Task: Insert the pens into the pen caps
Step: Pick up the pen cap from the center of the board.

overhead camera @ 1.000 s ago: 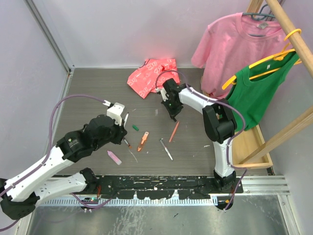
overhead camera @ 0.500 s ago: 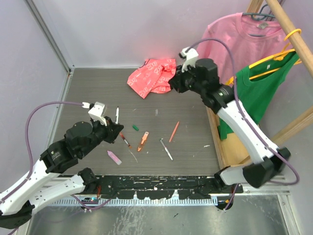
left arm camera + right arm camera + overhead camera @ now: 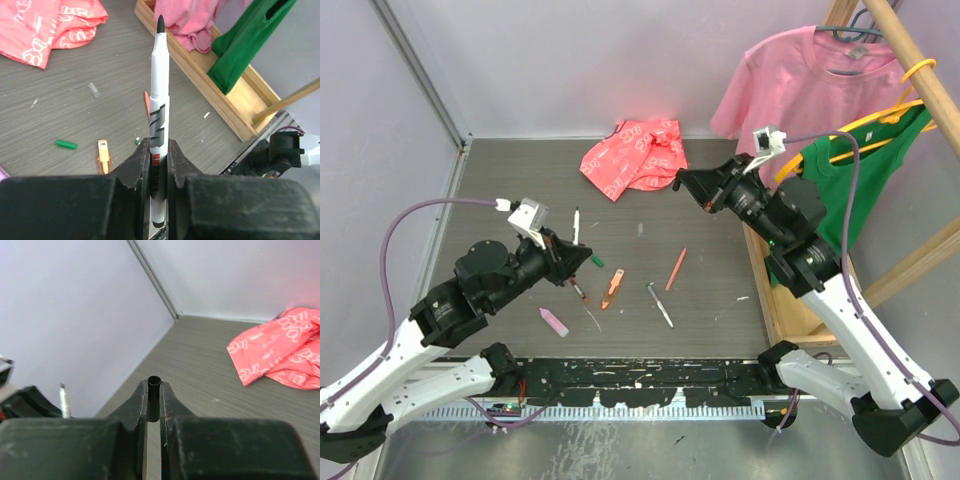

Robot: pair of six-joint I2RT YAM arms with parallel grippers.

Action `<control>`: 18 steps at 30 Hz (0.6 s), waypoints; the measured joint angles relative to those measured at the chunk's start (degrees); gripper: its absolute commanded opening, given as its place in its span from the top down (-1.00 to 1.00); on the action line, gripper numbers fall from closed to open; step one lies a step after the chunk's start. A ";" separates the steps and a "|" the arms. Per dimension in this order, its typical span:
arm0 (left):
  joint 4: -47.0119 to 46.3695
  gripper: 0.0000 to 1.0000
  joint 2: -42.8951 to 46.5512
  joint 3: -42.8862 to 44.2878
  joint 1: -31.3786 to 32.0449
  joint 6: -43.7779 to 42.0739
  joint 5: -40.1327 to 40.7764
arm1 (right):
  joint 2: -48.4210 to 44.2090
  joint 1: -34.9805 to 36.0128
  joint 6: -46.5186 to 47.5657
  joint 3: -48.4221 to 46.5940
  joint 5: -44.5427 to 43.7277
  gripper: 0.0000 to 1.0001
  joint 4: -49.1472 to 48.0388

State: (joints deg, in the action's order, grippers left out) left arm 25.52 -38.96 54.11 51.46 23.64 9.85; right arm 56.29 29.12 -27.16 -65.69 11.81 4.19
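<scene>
Zero pens capped so far, judging by what lies loose on the bench (image 3: 500, 180). Closest to done: one white marker (image 3: 158, 115), clamped low on its barrel in the left pincer (image 3: 159, 155), jaws shut snug on both sides, dark tip pointing off toward the top middle of the left wrist view. Over at upper right of centre in the overhead view, the right pincer (image 3: 682, 183), closed tight on a black cap (image 3: 153, 390), open mouth showing just past the fingertips. Both held up off the bench, well apart, roughly facing each other across the middle of the frame. Not mated yet; looks like the line-up for pair number one.

Plenty left lying flat at centre frame: a salmon-orange pen (image 3: 676, 268), a second pale marker (image 3: 661, 305), a short orange pen (image 3: 613, 288), a dark red pen (image 3: 577, 290) and, lower left of those, a pink highlighter (image 3: 553, 321). Only one loose cap clearly made out, a green cap (image 3: 597, 261) just beside the left pincer. Other caps too small to pick out from the scraps. Red patterned cloth (image 3: 635, 155) bunched at the upper middle, out of play.
</scene>
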 measured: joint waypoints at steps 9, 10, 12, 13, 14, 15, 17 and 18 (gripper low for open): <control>-3.39 1.00 -4.55 0.87 0.00 1.16 -8.04 | -6.49 0.00 -13.68 7.58 -2.36 0.99 -13.79; -3.91 1.00 -5.27 1.09 0.00 1.09 -9.86 | -6.54 0.00 -14.53 7.74 -2.45 0.99 -15.04; -4.76 1.00 -6.49 1.49 0.00 0.90 -12.74 | -6.54 0.00 -16.11 8.07 -2.45 0.99 -17.31; -5.11 1.00 -7.19 1.84 0.00 0.76 -14.27 | -6.47 0.00 -16.65 8.15 -2.25 0.99 -18.05; -5.35 1.00 -7.78 2.19 0.00 0.63 -15.37 | -6.38 0.00 -17.22 8.15 -1.92 0.99 -18.93; -5.68 1.00 -8.33 2.54 0.00 0.39 -16.41 | -6.14 0.02 -17.79 8.15 -1.36 0.99 -19.93; -6.10 1.00 -8.96 3.06 0.00 -0.20 -17.97 | -5.75 0.24 -18.43 8.15 0.00 0.99 -21.57; -6.43 1.00 -9.05 3.13 0.00 -0.52 -18.62 | -5.49 0.42 -18.56 8.15 0.72 0.99 -22.27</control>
State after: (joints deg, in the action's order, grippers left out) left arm 19.09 -48.01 57.23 51.46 23.11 -8.78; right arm 50.81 29.54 -45.71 -57.54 12.53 -18.09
